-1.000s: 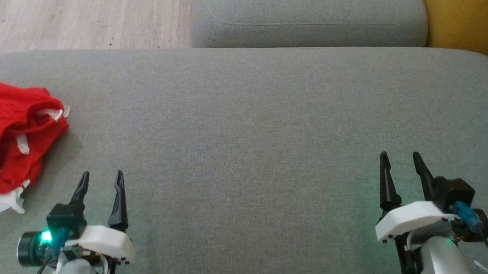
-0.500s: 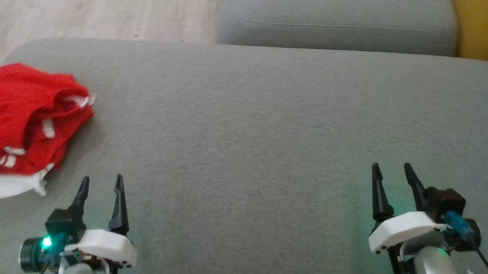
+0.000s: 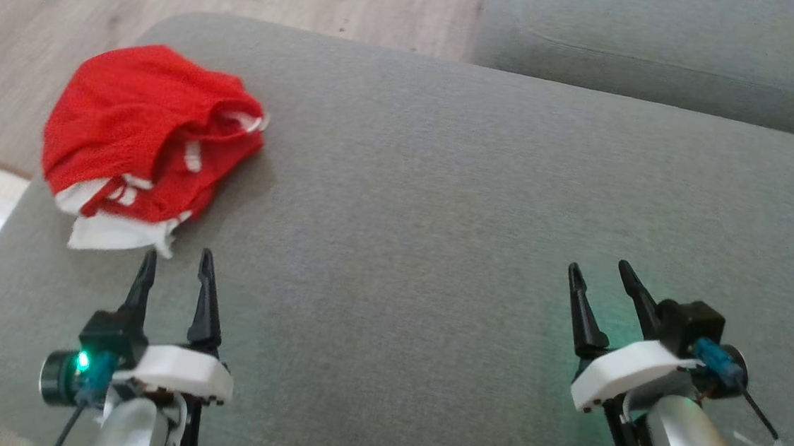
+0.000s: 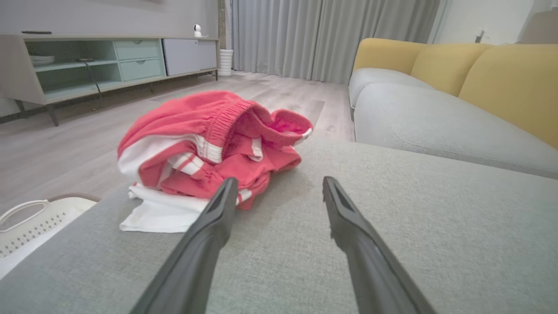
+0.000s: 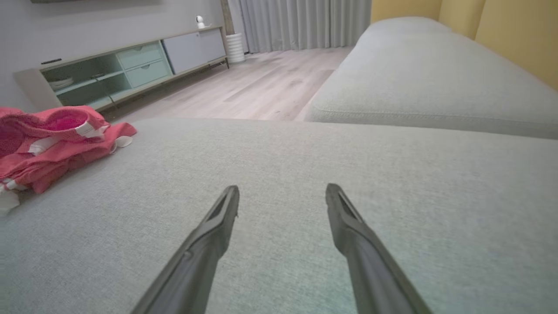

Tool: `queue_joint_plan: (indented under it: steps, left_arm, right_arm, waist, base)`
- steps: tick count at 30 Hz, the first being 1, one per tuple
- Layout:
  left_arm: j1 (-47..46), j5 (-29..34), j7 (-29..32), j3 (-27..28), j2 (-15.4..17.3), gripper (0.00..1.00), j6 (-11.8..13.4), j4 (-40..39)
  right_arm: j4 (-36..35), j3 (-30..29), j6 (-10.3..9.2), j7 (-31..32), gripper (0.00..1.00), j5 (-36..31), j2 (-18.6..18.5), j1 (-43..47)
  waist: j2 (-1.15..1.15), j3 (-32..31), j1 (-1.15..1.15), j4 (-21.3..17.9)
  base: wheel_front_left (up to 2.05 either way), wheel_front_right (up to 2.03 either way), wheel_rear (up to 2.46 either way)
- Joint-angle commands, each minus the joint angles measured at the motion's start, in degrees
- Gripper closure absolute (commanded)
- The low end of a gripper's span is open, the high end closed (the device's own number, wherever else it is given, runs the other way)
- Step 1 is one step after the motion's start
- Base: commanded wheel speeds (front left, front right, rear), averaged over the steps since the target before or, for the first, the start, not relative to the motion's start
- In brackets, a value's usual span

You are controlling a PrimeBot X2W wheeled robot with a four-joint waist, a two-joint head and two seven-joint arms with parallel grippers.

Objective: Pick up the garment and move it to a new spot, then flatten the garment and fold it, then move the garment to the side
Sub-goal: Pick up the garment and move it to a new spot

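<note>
Head view. Crumpled red mesh garment with white stripes and a white hem (image 3: 150, 118) lies heaped at the far left corner of the grey fabric sofa seat (image 3: 440, 219), close to its left edge. Left gripper (image 3: 178, 255) hovers just short of the white hem, jaws fully apart with nothing between them. Right gripper (image 3: 598, 266) hangs well apart from the garment over bare upholstery on the right, jaws equally wide and empty. As far as a crumple has a long axis, it runs diagonally from the white hem (near, left) to the red bunched end (far, right).

Left wrist view. Garment sits ahead and left of the jaw line. One finger's tip overlaps the lowest red fold; cannot tell whether it is touching. Ribbed elastic waistband arches over the top, its opening facing right, toward the middle of the seat. White perforated basket (image 4: 26, 218) stands on the wooden floor (image 4: 65, 144) beside the seat corner.

Right wrist view. Garment at the far left, well apart from these jaws, with open seat ahead.

Judgement: the first step, the pick-up, is in hand and the grasp is not yet made. Next move calls for the left arm to go forward and a little left, drop over a thick fold or the waistband, then close. A shallow pinch may lift only one of the loose layers.
</note>
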Motion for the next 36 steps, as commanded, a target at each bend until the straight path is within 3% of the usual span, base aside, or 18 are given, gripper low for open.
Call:
queue_joint_plan:
  steps: [1, 10, 18, 27, 36]
  left_arm:
    - [-3.2, -0.3, -0.6, 1.6, 0.6, 0.0, 0.1, -1.9]
    - [-4.1, -2.6, -0.6, 0.8, 0.6, 0.0, 0.5, -1.9]
    - [-3.5, -2.7, -0.6, 2.6, 0.6, 0.0, 1.0, -2.1]
    - [-5.7, -2.4, -0.6, 5.0, 0.6, 0.0, 0.3, -3.2]
    - [-16.2, 0.9, -0.6, 9.0, 3.3, 0.0, -2.7, 0.6]
  right_arm:
    - [-1.7, 1.6, 0.23, -0.8, 0.0, 0.5, 0.1, -3.4]
    - [-1.7, 2.8, 0.23, -0.8, 0.0, 1.2, 0.1, -4.4]
    - [-1.8, 2.6, 0.23, -0.8, 0.0, 0.8, 0.1, -4.5]
    - [-1.7, 2.6, 0.23, -0.8, 0.0, 0.4, 0.1, -5.2]
    - [-2.6, 3.4, 0.23, -0.8, 0.0, -0.9, -1.1, -7.9]
  waist:
    - [0.0, 0.8, 0.0, 2.0]
    - [0.0, 1.9, 0.0, 8.1]
    - [0.0, 2.6, 0.0, 10.5]
    - [0.0, 4.2, 0.0, 10.6]
    - [0.0, 9.9, 0.0, 6.5]
  base:
    - [0.0, 0.0, 0.0]
    - [0.0, 0.0, 0.0]
    - [0.0, 0.0, 0.0]
    - [0.0, 0.0, 0.0]
    - [0.0, 0.0, 0.0]
